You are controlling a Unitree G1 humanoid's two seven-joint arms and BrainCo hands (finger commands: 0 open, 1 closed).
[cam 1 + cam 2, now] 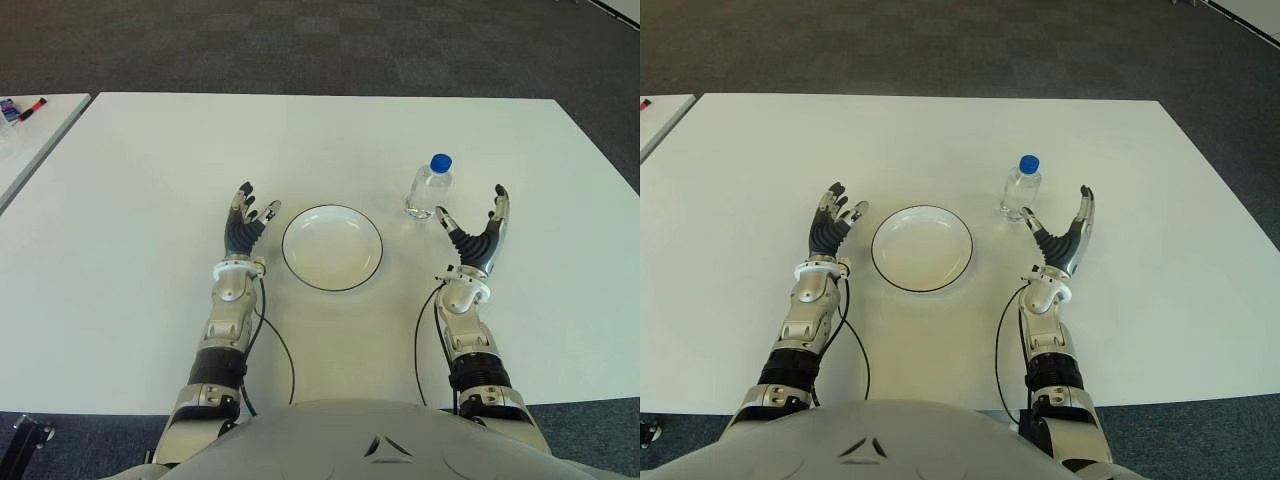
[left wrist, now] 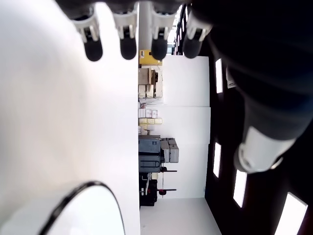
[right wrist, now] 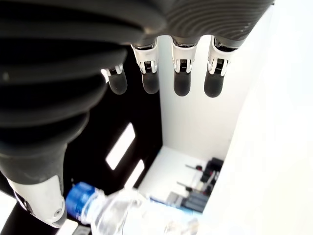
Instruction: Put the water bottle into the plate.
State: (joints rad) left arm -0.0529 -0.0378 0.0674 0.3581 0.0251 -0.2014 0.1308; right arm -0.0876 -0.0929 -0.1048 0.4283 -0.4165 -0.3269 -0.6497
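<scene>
Left eye view is showing the water bottle (image 1: 429, 188) standing upright, right of the plate (image 1: 332, 248), just left and slightly far of the right hand (image 1: 478, 238), whose fingers are spreading apart, empty. The left hand (image 1: 245, 226) is hovering left of the plate, fingers apart too.

The room is brightly and evenly lit from above, so my white table (image 1: 130, 200) comes out an even pale grey-white in the eye views and the plate (image 1: 332, 248), the water bottle (image 1: 429, 188) and my arms throw only faint, soft shadows. Straight table edges bow slightly toward the far corners in both eye views. In the wrist views my own fingertips (image 3: 182, 85) and palms are dark, close and soft against the glaring tabletop, the bottle beside my right hand (image 1: 1060, 240) is blurred, and bright ceiling panels (image 2: 217, 76) show as streaks.
</scene>
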